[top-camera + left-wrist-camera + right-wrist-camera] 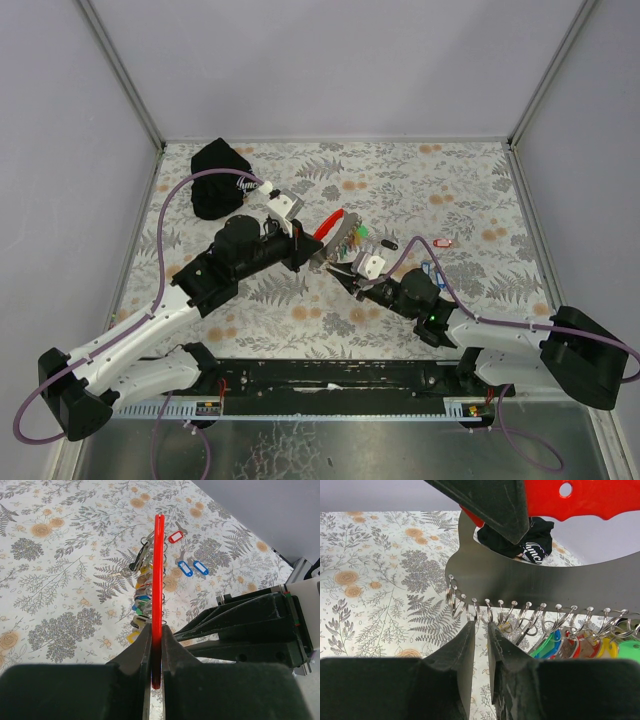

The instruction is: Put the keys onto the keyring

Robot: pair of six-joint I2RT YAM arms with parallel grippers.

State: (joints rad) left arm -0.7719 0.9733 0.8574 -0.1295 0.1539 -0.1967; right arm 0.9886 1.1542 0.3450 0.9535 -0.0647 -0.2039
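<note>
1. Two blue-tagged keys (185, 569) lie on the worktop (60, 580); others hang from the keyring (545, 585).
2. My left gripper (157, 635) clamps its red handle (159, 570).
3. Right gripper (481, 630) nearly together at one ring (482, 614); hold unclear to me.

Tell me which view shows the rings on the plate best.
Right wrist: the rings run in a close-up row along the edge of the plate, each separate, keys hanging from the right-hand ones. Left wrist sees the plate edge-on, so rings overlap. Top external shows only a tiny cluster.
</note>
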